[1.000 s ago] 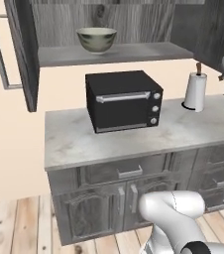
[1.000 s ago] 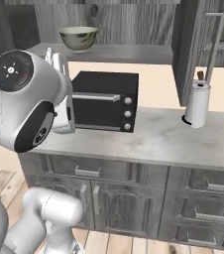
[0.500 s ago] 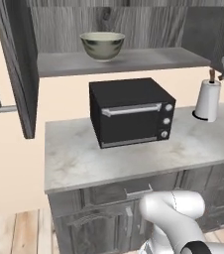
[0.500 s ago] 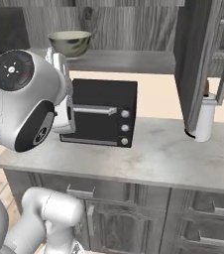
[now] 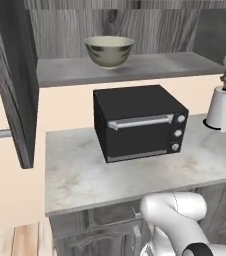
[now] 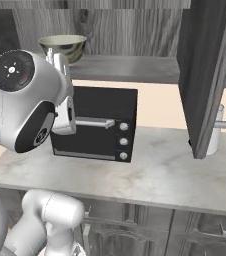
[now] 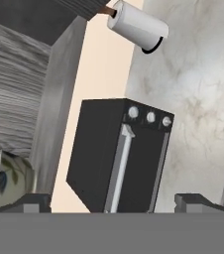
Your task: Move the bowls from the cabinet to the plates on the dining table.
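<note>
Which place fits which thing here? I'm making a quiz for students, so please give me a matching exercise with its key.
Things:
1. bowl
2. black oven
3. paper towel roll
4. cabinet door

Places:
A. on the counter, under the shelf
B. on the cabinet shelf
C. swung open, beside the shelf
D. upright on the counter, right of the oven

Pairs: 1-B, 2-A, 3-D, 4-C

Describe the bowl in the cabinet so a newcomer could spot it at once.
Find the black oven on the marble counter. Directly above it runs the open shelf of the dark grey wood-grain cabinet. The bowl stands alone there, towards the shelf's left part: small, round and deep, with a cream rim and a mottled greenish outside.
</note>
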Tool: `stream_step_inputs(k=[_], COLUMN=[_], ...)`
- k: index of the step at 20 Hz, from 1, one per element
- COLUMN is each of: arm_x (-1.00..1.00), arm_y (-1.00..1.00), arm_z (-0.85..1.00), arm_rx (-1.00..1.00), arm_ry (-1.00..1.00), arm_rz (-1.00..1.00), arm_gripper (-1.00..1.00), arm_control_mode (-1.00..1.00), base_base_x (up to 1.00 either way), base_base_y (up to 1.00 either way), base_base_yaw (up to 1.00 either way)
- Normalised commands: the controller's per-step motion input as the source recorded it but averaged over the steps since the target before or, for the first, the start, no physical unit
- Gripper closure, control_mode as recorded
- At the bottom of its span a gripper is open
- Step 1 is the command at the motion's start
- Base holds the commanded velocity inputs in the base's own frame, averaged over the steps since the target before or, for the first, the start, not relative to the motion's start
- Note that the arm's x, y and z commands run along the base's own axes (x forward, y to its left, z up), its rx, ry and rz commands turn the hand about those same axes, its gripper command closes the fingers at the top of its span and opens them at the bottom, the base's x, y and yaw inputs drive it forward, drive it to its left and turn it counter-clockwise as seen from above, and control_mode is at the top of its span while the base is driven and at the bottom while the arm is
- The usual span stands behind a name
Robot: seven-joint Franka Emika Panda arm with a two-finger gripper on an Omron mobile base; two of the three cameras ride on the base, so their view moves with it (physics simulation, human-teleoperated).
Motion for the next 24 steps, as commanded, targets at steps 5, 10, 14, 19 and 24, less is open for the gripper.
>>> stream_step_inputs(k=[5, 10, 14, 19, 24], arm_x=[0.00, 0.00, 0.00, 0.00, 0.00], arm_y=[0.00, 0.00, 0.00, 0.00, 0.00], arm_z=[0.00, 0.00, 0.00, 0.00, 0.00], arm_rx=[0.00, 0.00, 0.00, 0.00, 0.00], arm_ry=[0.00, 0.00, 0.00, 0.00, 0.00], arm_rz=[0.00, 0.00, 0.00, 0.00, 0.00], arm_gripper=[-1.00, -1.00, -1.00, -1.00, -1.00], arm_control_mode=[1.00, 1.00, 1.00, 1.00, 1.00], base_base_x=[0.26, 0.38, 0.24, 0.06, 0.04], base_base_y=[0.04, 0.02, 0.04, -0.02, -0.06], base_base_yaw=[0.01, 0.04, 0.07, 0.18, 0.22])
